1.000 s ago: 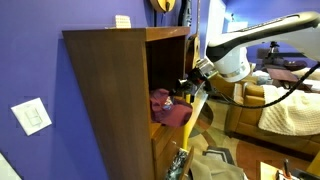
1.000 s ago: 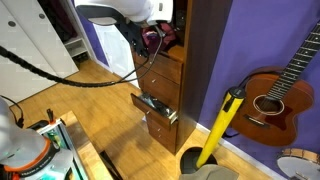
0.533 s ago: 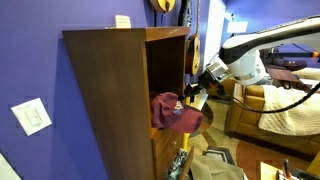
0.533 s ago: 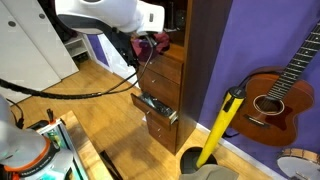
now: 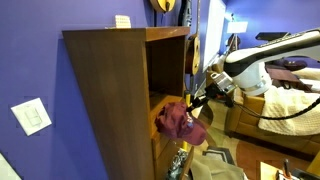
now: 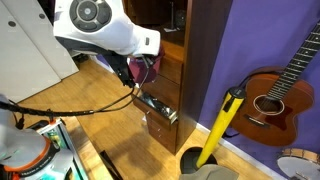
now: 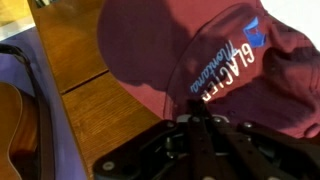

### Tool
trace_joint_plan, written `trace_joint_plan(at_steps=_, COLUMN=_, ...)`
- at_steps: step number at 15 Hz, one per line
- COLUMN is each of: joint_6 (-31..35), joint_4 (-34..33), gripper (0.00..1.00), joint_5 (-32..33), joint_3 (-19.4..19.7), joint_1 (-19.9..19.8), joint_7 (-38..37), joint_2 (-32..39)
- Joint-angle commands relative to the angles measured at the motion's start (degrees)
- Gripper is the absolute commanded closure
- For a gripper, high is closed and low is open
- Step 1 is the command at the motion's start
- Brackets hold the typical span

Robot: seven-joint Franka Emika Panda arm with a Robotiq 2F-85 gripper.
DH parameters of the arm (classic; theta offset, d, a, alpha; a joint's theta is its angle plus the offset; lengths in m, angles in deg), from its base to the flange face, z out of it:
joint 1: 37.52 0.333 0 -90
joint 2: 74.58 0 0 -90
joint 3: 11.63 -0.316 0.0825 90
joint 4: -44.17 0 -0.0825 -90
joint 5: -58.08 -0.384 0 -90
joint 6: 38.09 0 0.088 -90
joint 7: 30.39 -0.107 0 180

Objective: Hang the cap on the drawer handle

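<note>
The maroon cap (image 5: pixel 180 122) hangs from my gripper (image 5: pixel 201 96) in front of the tall dark-brown cabinet (image 5: pixel 110 90), just outside its open shelf. It also shows in an exterior view (image 6: pixel 141 68), dangling beside the brown drawer fronts (image 6: pixel 168 72). In the wrist view the cap (image 7: pixel 190 50), with blue and white lettering, fills the top of the picture. My gripper (image 7: pixel 200 125) is shut on its edge. I can make out a small drawer handle in an exterior view.
A lower drawer (image 6: pixel 158 108) stands pulled open with items inside. A guitar (image 6: pixel 265 100) and a yellow pole (image 6: pixel 222 125) lean against the purple wall beside the cabinet. A couch (image 5: pixel 285 112) stands behind the arm.
My gripper has pulled the cap out of the cabinet's shelf opening, away from the cabinet and somewhat lower. The cap now hangs free in front of the drawers.
</note>
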Motion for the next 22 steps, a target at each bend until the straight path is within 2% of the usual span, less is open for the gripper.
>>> trace_joint_plan(at_steps=1, joint_6=6.12, joint_4=2.49, gripper=1.0, joint_5=-3.33, joint_3=-0.13, joint_1=0.52, joint_7=2.01, joint_2=0.65)
trace_joint_plan(at_steps=6, joint_6=18.21, joint_4=2.71, gripper=1.0, joint_5=-8.9, joint_3=-2.42, joint_1=2.01, joint_7=-0.47, joint_2=5.32)
trace_joint_plan(at_steps=8, joint_6=20.42, joint_4=2.33, gripper=1.0, joint_5=-10.2, joint_3=-3.07, joint_1=2.7, joint_7=-1.04, joint_2=7.46)
trace_joint_plan(at_steps=12, joint_6=20.18, joint_4=1.36, gripper=1.0, joint_5=-11.09, joint_3=-4.0, joint_1=3.7, joint_7=-2.71, joint_2=10.94)
trace_joint_plan(at_steps=15, joint_6=20.37, joint_4=1.44, gripper=1.0, joint_5=-9.19, joint_3=-4.65, joint_1=3.22, joint_7=-5.24, joint_2=13.21)
trace_joint_plan(at_steps=22, joint_6=22.48, joint_4=1.06, gripper=1.0, joint_5=-9.1, joint_3=-3.98, joint_1=1.8, joint_7=-9.44, joint_2=16.51)
